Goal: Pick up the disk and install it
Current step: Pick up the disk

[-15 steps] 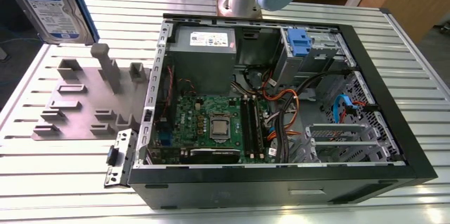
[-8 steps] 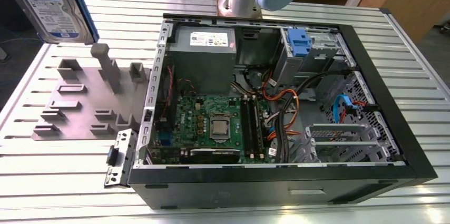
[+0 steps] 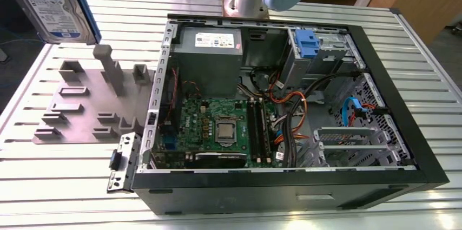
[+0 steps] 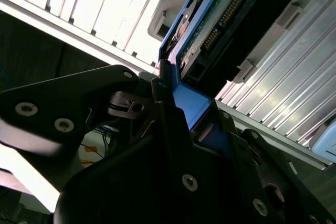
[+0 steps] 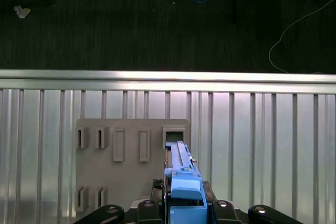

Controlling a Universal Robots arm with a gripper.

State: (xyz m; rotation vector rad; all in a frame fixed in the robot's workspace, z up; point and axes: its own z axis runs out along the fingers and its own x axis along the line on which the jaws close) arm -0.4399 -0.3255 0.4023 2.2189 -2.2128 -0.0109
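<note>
The end effector (image 4: 186,106) is clenched on the disk (image 4: 220,19), its black fingers (image 4: 157,90) pinching the end of the bright blue carrier frame so that the drive body juts out beyond them, a hold that appears chosen to leave the far end free to enter a bay. In the first wrist view the disk (image 5: 181,179) is seen edge-on, hanging above the grey holding fixture (image 5: 131,182) near one of its square recesses. In the exterior view the disk (image 3: 54,5) rides high in the air at the exterior view's left, label facing outward, well apart from the fixture (image 3: 86,105) on the slatted metal desk (image 3: 72,186) below. Just beside the fixture, the computer case (image 3: 404,111) lies on its side with the panel off, presumably so its bays can be reached from above. Inside sit the grey power supply (image 3: 209,51), the green motherboard (image 3: 216,127) and a blue bracket (image 3: 307,43) at the drive cage. The count stands at one disk, one fixture, one case, one power supply and one bracket; the disk is picked up but not yet installed.
</note>
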